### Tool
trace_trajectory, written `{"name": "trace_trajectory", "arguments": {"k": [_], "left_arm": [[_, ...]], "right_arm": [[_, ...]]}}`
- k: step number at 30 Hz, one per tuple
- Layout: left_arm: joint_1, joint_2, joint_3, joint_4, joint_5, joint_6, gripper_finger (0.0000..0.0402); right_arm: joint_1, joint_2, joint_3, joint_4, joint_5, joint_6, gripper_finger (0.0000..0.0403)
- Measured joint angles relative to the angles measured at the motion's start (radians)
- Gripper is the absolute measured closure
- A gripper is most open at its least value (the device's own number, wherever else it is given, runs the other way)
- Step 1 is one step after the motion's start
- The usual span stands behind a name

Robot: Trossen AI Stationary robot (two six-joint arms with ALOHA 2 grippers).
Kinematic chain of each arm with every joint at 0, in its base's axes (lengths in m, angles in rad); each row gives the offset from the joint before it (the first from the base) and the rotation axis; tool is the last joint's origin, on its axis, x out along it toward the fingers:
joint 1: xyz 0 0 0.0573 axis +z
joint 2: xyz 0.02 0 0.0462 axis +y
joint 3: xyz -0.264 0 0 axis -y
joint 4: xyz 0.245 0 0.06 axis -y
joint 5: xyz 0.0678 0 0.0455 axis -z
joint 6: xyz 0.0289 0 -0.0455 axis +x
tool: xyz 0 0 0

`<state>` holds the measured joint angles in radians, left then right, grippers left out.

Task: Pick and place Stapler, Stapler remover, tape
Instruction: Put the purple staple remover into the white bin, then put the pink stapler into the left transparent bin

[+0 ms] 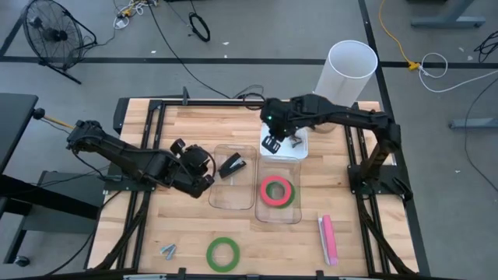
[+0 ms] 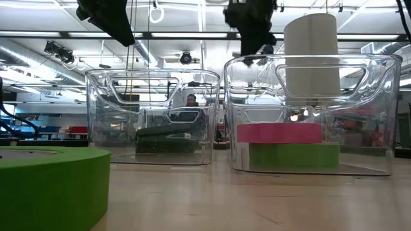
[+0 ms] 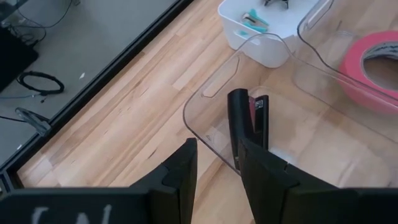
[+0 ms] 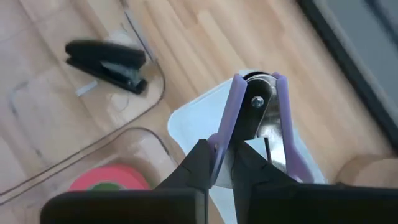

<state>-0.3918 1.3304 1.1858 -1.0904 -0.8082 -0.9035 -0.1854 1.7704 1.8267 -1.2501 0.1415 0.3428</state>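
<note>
My right gripper [image 1: 272, 144] is shut on a purple staple remover [image 4: 255, 112] above a small white bin [image 1: 286, 148] at the table's far middle. My left gripper [image 1: 204, 171] is open and empty at the left side of a clear bin [image 1: 232, 177]. A black stapler [image 3: 247, 121] lies on that bin's floor. A second clear bin [image 1: 278, 214] holds a red-pink tape roll [image 2: 279, 133] lying flat on a green one [image 2: 292, 156]. Another green roll [image 1: 222, 253] lies flat near the table's front edge. My right gripper pinches the staple remover between its two fingers, on the purple handle [image 4: 219, 138] at the end away from the hinge. The riveted hinge end [image 4: 255, 101] sticks out past the fingertips. The remover hangs clear above the white bin, fingers pointing down.
A tall white cylinder [image 1: 348, 70] stands at the far right. A pink oblong object [image 1: 327, 239] lies at the front right, and a small grey piece [image 1: 167, 250] at the front left. The white bin holds a teal item [image 3: 254, 22].
</note>
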Motion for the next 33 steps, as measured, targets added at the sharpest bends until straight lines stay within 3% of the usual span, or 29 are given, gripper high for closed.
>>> {"name": "trace_trajectory", "arguments": {"k": [10, 15, 24, 33], "left_arm": [[-0.005, 0.0, 0.0, -0.009, -0.007, 0.003, 0.028], [-0.005, 0.0, 0.0, -0.008, -0.027, 0.011, 0.028], [-0.004, 0.0, 0.0, -0.007, -0.038, 0.036, 0.028], [-0.004, 0.0, 0.0, -0.007, -0.053, 0.036, 0.028]], "right_arm": [[-0.105, -0.004, -0.243, 0.111, -0.079, -0.009, 0.0377], [-0.136, -0.005, -0.301, 0.121, -0.045, -0.003, 0.0376], [-0.142, -0.005, -0.304, 0.115, -0.003, -0.011, 0.0272], [-0.142, -0.005, -0.304, 0.122, -0.001, -0.015, 0.0245]]}}
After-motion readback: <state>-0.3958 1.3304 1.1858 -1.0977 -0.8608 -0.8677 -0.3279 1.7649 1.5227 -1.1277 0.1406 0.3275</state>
